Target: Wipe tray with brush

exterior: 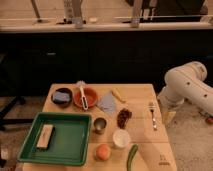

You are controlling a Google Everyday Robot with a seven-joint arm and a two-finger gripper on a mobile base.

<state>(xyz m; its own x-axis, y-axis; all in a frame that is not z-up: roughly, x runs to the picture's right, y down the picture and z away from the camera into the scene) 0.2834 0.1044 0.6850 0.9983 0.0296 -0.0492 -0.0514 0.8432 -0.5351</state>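
A wooden table (142, 97) stands before a dark counter. The gripper (168, 115) hangs under the white arm, just off the table edge near the fork (152, 116); its opening cannot be told, but it holds nothing. The brush (84, 95) lies across the orange bowl (93, 94), well apart from the gripper. The tray (70, 142) sits farther still, apart from the brush.

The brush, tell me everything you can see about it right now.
The brush is slim and white, looks like plastic, and has a long straight handle. It lies tilted across the orange bowl, resting on it. A rounded end pokes past the bowl's far rim and the other end reaches the near rim. It sits apart from the green tray, which lies nearer the front left. Nothing holds it: the gripper hangs off the right edge of the table, well away.
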